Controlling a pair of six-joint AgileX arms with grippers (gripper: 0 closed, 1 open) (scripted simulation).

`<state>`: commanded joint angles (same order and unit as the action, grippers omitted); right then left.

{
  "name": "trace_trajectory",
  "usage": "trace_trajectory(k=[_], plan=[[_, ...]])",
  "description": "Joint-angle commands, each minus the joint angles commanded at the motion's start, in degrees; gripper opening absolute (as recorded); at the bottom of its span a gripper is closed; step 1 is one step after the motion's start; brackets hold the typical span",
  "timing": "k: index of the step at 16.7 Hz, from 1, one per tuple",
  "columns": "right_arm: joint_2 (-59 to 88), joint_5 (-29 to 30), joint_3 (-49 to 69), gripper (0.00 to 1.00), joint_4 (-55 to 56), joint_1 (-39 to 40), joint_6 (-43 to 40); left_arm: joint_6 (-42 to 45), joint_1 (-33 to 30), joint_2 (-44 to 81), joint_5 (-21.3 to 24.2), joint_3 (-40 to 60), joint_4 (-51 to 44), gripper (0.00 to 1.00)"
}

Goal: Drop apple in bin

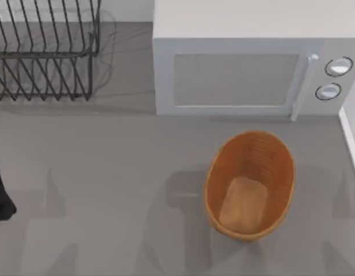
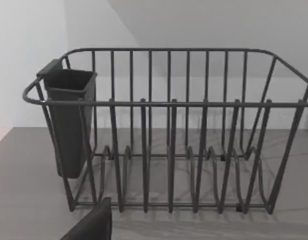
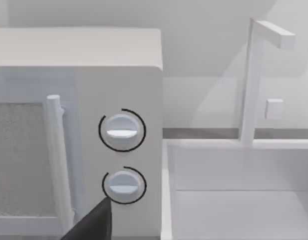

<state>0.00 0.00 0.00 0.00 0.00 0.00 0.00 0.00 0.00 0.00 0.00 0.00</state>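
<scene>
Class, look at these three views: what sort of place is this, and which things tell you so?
Probably a kitchen counter, in a rendered scene. A white microwave with two dials stands at the back, a black wire dish rack sits at the back left, and a sink with a tap lies beside the microwave.

We're looking at a kitchen here, rendered in simulation. A white microwave (image 1: 252,72) is sitting at the back of the grey surface (image 1: 108,190), its two round dials (image 3: 122,131) facing us beside the door handle (image 3: 55,160). Well to the microwave's left, a black wire dish rack (image 2: 168,135) is standing with a cutlery cup (image 2: 69,120) hanging on it. Just right of the microwave, a white sink (image 3: 238,200) and faucet (image 3: 253,75) are showing.
</scene>
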Motion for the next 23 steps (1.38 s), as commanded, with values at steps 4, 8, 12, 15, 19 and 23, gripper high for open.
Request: trace_trajectory(k=[4, 8, 12, 15, 19, 23], plan=[[0.00, 0.00, 0.00, 1.00, 0.00, 0.00, 0.00, 0.24, 0.42, 1.93, -0.11, 1.86, -1.43, 1.00], [0.00, 0.00, 0.00, 1.00, 0.00, 0.00, 0.00, 1.51, 2.20, 12.89, -0.31, 11.26, -9.32, 1.00], [0.00, 0.00, 0.00, 1.00, 0.00, 0.00, 0.00, 3.40, 4.48, 33.41, -0.26, 24.06, -22.11, 1.00], [0.00, 0.00, 0.00, 1.00, 0.00, 0.00, 0.00, 4.97, 6.26, 52.71, -0.18, 33.87, -32.89, 1.00], [0.00, 0.00, 0.00, 1.00, 0.00, 0.00, 0.00, 6.96, 8.33, 76.01, -0.02, 46.53, -45.49, 1.00], [0.00, 0.00, 0.00, 1.00, 0.00, 0.00, 0.00, 8.47, 9.82, 90.68, 0.11, 57.16, -53.30, 1.00]])
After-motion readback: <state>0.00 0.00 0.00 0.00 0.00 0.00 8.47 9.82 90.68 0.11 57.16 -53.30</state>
